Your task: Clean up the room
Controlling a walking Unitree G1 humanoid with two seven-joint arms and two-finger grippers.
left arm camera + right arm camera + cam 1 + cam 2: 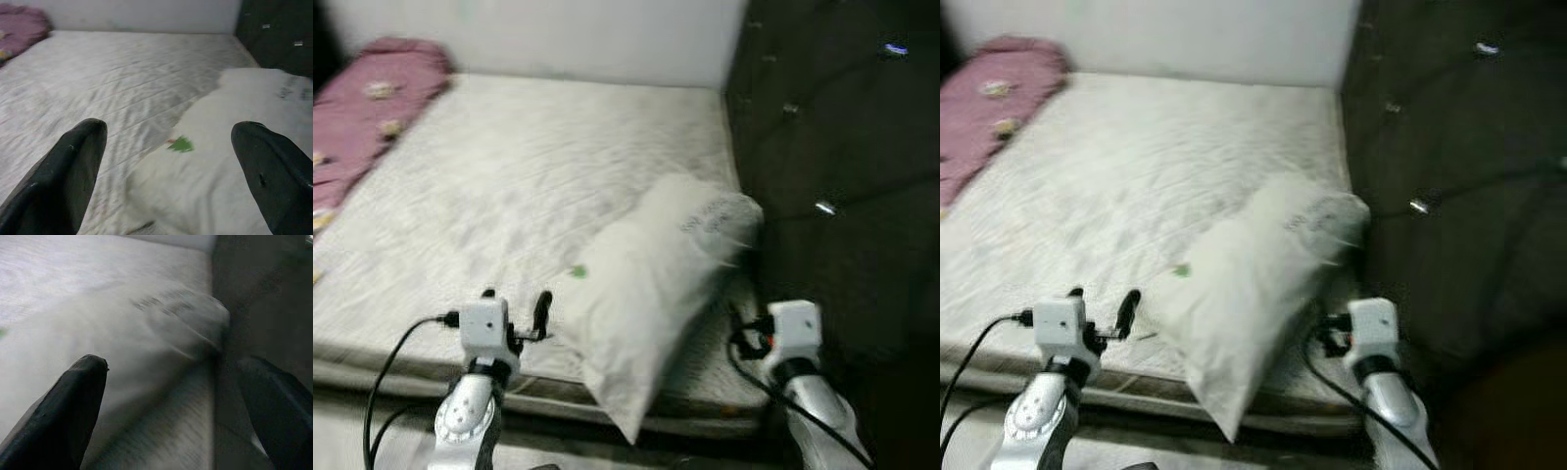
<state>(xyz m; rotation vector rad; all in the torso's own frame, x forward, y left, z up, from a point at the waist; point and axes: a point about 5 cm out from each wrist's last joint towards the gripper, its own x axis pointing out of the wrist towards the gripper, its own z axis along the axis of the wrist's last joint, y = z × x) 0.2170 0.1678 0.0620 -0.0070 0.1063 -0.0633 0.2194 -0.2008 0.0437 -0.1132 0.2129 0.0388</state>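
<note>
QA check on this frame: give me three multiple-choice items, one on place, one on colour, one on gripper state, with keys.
1. Where does the pillow lie?
A. on the floor
B. at the mattress's near corner beside the dark headboard
C. on the blanket

2. What colour is the blanket at the far left?
A. pink
B. blue
C. green

3. How do the left gripper's fingers stand?
A. shut on the pillow
B. shut, holding nothing
C. open

Key: 1 B, pillow overhangs the near edge by the headboard. 2 A, pink heap. 3 C, the left wrist view shows fingers spread wide.
</note>
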